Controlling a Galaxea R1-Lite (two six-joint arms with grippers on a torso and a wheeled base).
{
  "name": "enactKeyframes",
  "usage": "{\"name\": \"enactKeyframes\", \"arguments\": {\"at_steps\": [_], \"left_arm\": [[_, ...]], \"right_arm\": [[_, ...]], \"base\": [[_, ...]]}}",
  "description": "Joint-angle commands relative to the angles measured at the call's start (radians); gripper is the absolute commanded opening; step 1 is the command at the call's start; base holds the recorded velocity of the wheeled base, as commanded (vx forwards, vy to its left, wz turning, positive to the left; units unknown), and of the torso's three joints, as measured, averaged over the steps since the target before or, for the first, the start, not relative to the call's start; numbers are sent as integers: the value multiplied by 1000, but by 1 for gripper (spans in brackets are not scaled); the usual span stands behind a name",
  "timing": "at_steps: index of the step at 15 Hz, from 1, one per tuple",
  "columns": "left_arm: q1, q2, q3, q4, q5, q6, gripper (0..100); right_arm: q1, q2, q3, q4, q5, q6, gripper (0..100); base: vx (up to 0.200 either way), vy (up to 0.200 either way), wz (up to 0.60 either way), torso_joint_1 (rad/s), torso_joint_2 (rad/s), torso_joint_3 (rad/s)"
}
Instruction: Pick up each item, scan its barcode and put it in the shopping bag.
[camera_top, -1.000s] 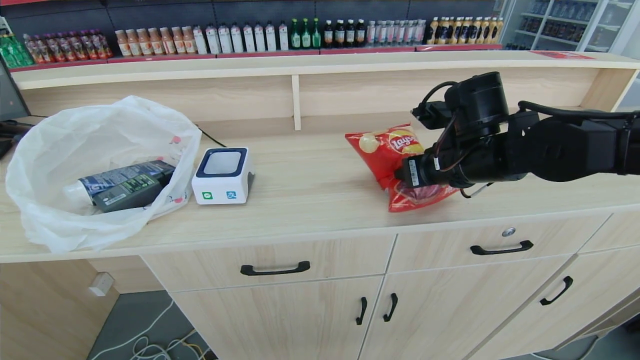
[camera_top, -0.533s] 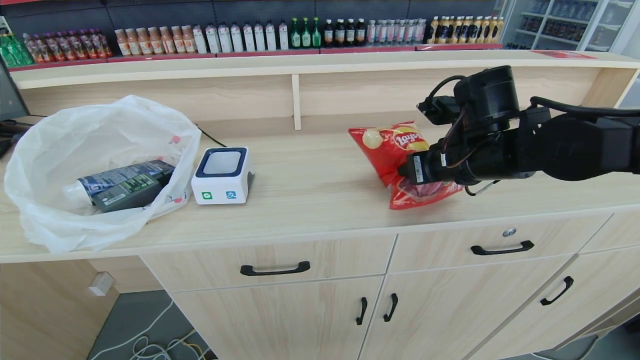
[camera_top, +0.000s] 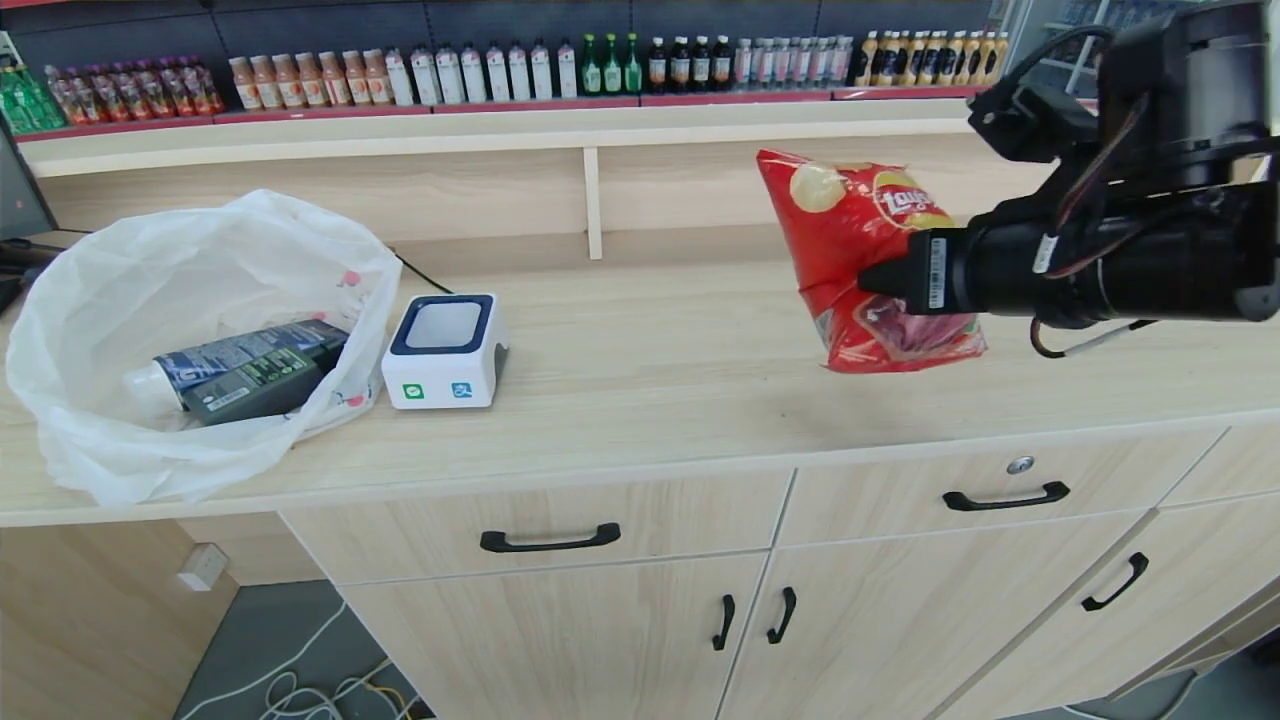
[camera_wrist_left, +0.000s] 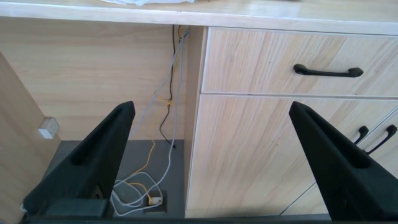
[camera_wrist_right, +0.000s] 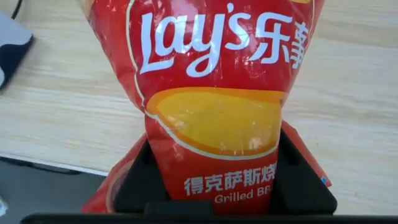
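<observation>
On light wooden counter (camera_top: 640, 380), toward the left: white plastic shopping bag (camera_top: 150, 290), lying open. Just beside it, at its right: small white scanner (camera_top: 445, 350) with dark-framed top.

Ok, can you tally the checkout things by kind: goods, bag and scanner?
chip bag: 1, held above the counter in the right gripper
bottles: 2, lying in the shopping bag
shopping bag: 1
barcode scanner: 1
Total: 5
</observation>
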Motion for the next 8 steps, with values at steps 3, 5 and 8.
{"name": "enactKeyframes", "arguments": {"at_steps": [3, 5, 8], "left_arm": [[0, 0, 0, 0, 1, -1, 100], [0, 0, 0, 0, 1, -1, 100], [0, 0, 0, -2, 1, -1, 100]], "right_arm": [[0, -274, 186, -18, 87, 18, 0], [5, -366, 318, -161, 185, 44, 0], [5, -426, 517, -440, 271, 112, 0]], "base": [[0, 0, 0, 0, 0, 0], [0, 0, 0, 0, 0, 0], [0, 0, 0, 0, 0, 0]]}}
